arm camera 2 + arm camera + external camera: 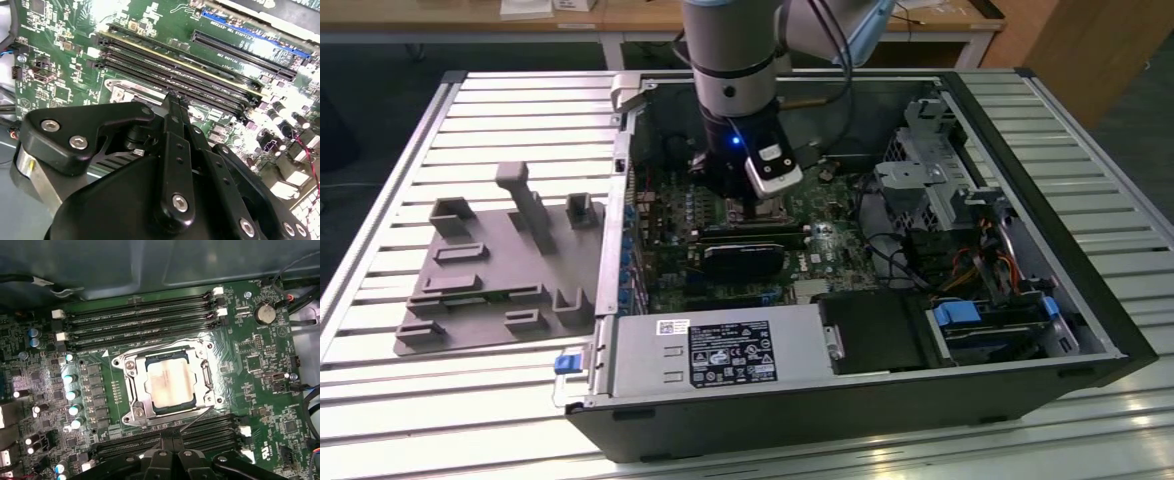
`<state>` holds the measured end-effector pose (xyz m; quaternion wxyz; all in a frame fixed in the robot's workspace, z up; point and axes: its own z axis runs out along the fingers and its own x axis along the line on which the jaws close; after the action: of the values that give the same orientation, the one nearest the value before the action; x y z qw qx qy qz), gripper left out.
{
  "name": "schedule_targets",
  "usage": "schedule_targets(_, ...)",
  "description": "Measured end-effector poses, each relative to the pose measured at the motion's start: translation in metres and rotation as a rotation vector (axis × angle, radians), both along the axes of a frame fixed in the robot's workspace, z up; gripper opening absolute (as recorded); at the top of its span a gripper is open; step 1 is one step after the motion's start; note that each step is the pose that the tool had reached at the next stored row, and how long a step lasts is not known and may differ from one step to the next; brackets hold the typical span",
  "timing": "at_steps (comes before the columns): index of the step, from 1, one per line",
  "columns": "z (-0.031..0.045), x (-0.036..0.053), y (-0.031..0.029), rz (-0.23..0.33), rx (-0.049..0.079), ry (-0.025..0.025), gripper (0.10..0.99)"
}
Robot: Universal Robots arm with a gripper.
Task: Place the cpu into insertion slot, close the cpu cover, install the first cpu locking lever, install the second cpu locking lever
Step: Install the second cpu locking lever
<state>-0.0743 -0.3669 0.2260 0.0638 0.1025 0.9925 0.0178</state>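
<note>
- In the first wrist view the cpu (169, 384) lies flat in the insertion slot (206, 376), its pale metal top showing through the square opening of the cpu cover (134, 385), which lies down around it.
- A thin locking lever (192, 419) runs slantwise off the socket's edge toward the memory slots (140, 322) nearest the camera; whether either lever is hooked home I cannot tell.
- The gripper (171, 447) hangs just beside that edge of the socket, its jaws drawn together to a slim point with nothing visibly between them (the second wrist view gives the same reading, tips (172, 97) meeting over the green motherboard (60, 50)).
- In the exterior view the arm (734, 60) reaches straight down into the open computer case (1067, 250), which sits on the slatted tabletop (400, 180) beside a grey fixture tray (494, 270).
- Risks, as I judge them: the lever is springy wire, so a narrow tip pushing it could slip off and strike the memory slots or the small capacitors (72, 395) close by.
- If the cover is not fully seated, forcing a lever down could load the chip unevenly and harm the socket contacts.
- A lever that misses its hook would spring back up.
</note>
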Motion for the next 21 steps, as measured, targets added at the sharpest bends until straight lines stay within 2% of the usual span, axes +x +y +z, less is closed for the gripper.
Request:
schedule_targets(5,-0.003,-0.0029,-0.0052,0.0,0.014,-0.0001,0.106)
schedule_targets(11,-0.0066,-0.0065,-0.0083,0.001,0.037,-0.0001,0.106)
schedule_targets(16,-0.0095,-0.0112,-0.009,0.004,0.064,0.0,0.106)
schedule_targets(21,-0.0122,-0.014,-0.0122,0.005,0.07,0.0,0.106)
